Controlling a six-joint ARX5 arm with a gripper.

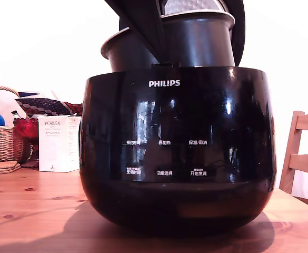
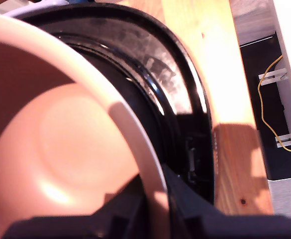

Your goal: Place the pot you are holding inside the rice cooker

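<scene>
We saw the rice cooker (image 1: pixel 177 153) standing on the wooden desk (image 1: pixel 32 211), filling most of the exterior view, its glossy black body marked "PHILIPS" above two rows of white button labels. Its lid (image 1: pixel 196 6) stood open behind, with a bit of dimpled silvery plate showing at the top edge.

The pot (image 1: pixel 167 45) was above the cooker's opening, tilted, its lower part already below the cooker's rim and its flared rim well above it. In the exterior view its rim sat higher toward that view's right and lower toward the left. A dark arm (image 1: pixel 138 21) crossed in front of it from the upper left.

In the wrist view we looked into the pot's (image 2: pixel 60 144) pale, smooth interior, which appeared pinkish in that light. The tool (image 2: pixel 152 206) was clamped on the pot's rim, one dark finger (image 2: pixel 120 209) inside the wall and the other outside. Beyond the rim lay the cooker's (image 2: pixel 185 94) black collar and part of its grey inner cavity, with the desk (image 2: pixel 205 55) past that.

At the exterior view's left stood a wicker basket (image 1: pixel 3 142), a red bowl-like thing (image 1: pixel 26 128) and a white box (image 1: pixel 59 143) printed "PORLEX". At that view's right we saw part of a wooden chair (image 1: pixel 301 153).
</scene>
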